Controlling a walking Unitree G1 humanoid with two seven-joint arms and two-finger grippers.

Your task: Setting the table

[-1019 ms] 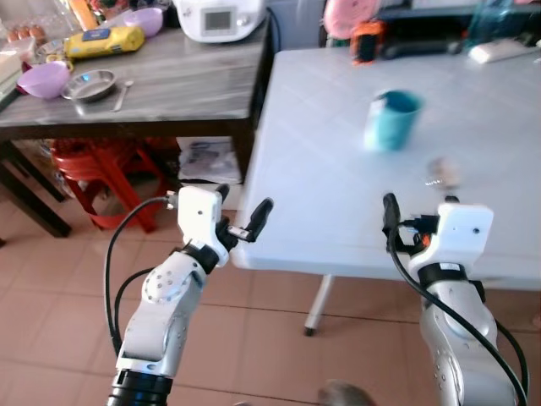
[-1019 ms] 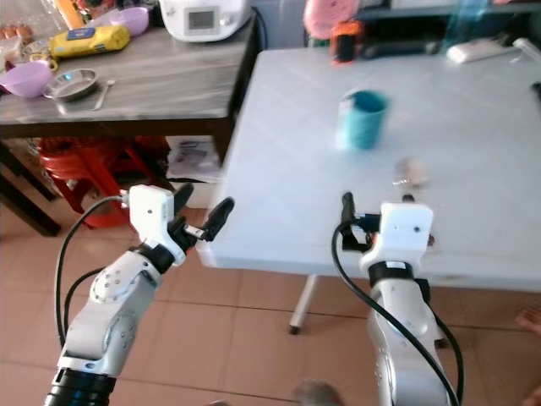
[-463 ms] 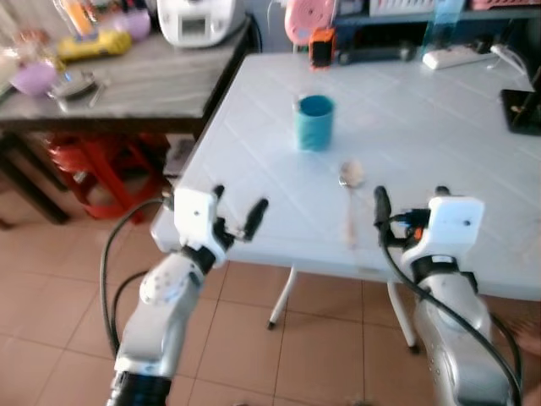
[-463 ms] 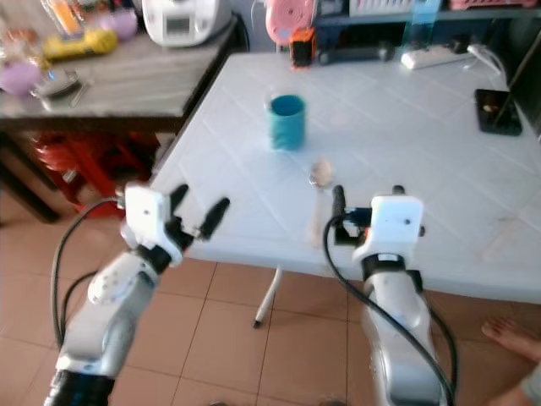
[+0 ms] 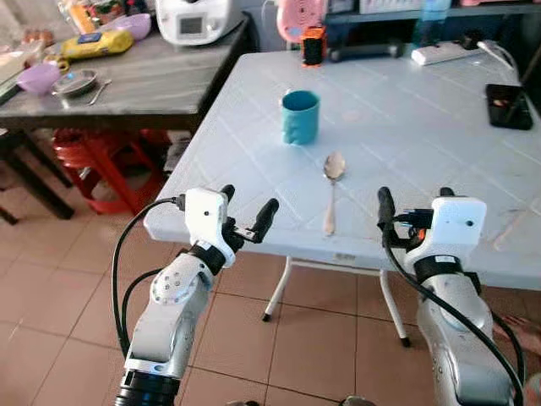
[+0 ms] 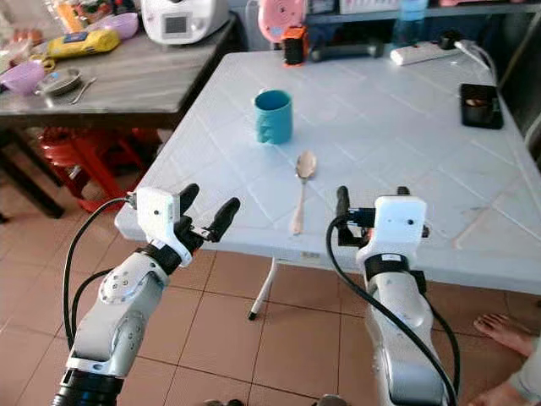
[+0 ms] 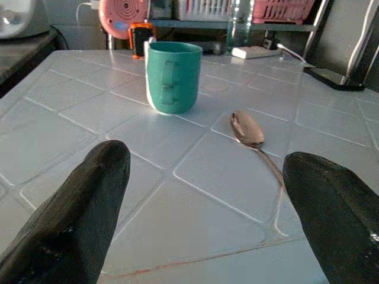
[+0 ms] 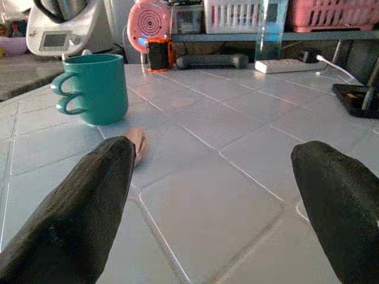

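The robot stood at the near edge of the white surface [image 5: 423, 135], with both arms raised in front of it. The left claw [image 5: 248, 211] was spread wide and empty, level with the near left corner of the surface. The right claw [image 5: 412, 205] was also wide and empty, as its wrist view confirmed, and was held just off the near edge. The spoon [image 5: 330, 188] lay flat on the surface between the two claws, bowl pointing away from the robot and handle toward the near edge. The teal mug [image 5: 300, 117] stood upright just beyond the spoon's bowl, slightly toward the robot's left. A dark wooden surface [image 5: 161, 80] to the left carried a purple bowl [image 5: 39, 79], a metal dish [image 5: 76, 82] and other ware. Risks, judged from this position: the spoon is thin and lies flush, so a claw closing from above would probably skate off it or push it over the near edge. A reach past the spoon toward the mug could sweep the handle sideways. An off-centre grip on the mug could tip it. Either wrist could strike the edge of the surface if lowered too early.
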